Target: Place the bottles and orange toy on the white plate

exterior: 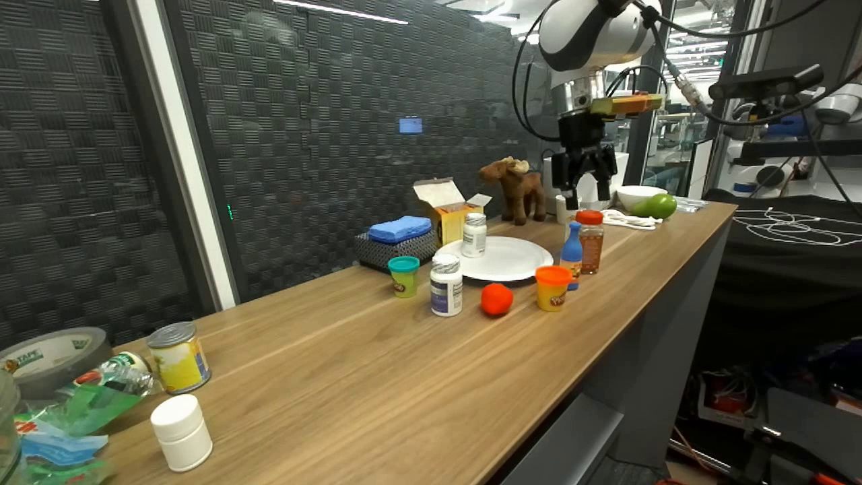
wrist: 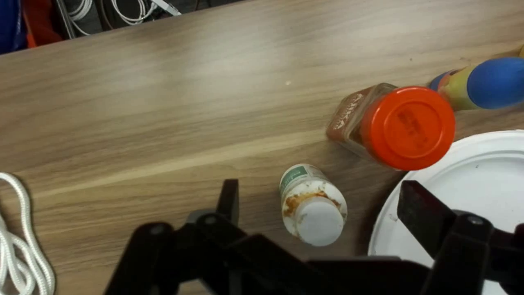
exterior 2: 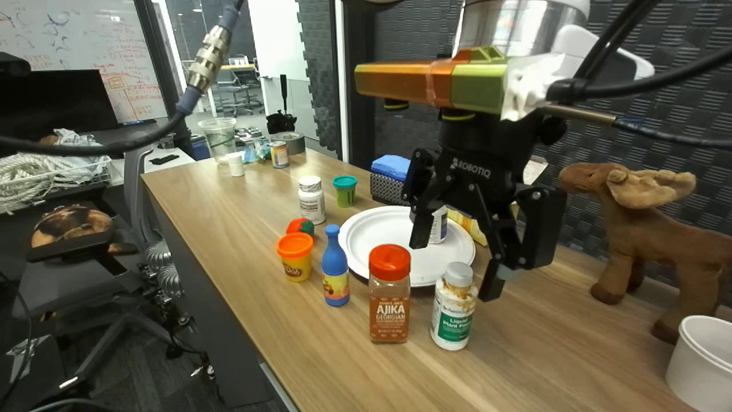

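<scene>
One plant-food bottle (exterior 2: 453, 313) stands cap-up, long axis vertical; the claw (exterior: 586, 196) gapes.

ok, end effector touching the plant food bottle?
Apart. The wrist view shows it: the end effector is open, its jaws either side of the plant food bottle in the image, with tabletop visible between the bottle and each jaw.

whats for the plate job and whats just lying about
For the job: white plate, white bottle on it, purple-labelled bottle beside it, plant food bottle, blue bottle, orange toy

Lying about: stuffed moose, tape roll, tin can, white rope
</scene>
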Available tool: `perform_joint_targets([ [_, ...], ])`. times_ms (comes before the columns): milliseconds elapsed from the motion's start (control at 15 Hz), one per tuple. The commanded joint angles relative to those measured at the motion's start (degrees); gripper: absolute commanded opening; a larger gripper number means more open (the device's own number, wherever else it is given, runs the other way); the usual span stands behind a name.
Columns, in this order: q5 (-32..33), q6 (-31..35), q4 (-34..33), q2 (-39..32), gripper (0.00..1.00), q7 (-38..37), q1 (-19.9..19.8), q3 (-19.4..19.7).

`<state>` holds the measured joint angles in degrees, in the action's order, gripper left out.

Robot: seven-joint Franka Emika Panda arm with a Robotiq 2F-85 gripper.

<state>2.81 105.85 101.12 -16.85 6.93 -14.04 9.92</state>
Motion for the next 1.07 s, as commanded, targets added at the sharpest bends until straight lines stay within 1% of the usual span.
perform_joint_targets([
  [0, -2.2, 0.0, -2.7, -2.1, 1.0, -1.5, 0.2, -0.3],
  [267, -3.0, 0.5, -3.0, -3.1, 1.0, -2.7, 0.2, -0.4],
  [333, -3.4, 0.1, -3.0, -3.2, 0.86, -2.7, 0.1, -0.4],
  [400, -3.3, 0.2, -2.9, -3.2, 0.74, -3.1, 0.2, -0.3],
  [600, -3.0, 0.9, -2.2, -2.4, 0.49, -4.2, 0.3, -0.1],
  [733, -2.8, 1.4, -1.6, -1.3, 0.35, -5.3, 0.3, 0.2],
  [933, -2.1, 3.6, -0.1, 1.2, 0.11, -7.2, 0.5, 0.8],
  [1000, -1.8, 4.0, 0.1, 1.8, 0.05, -7.8, 0.7, 0.9],
])
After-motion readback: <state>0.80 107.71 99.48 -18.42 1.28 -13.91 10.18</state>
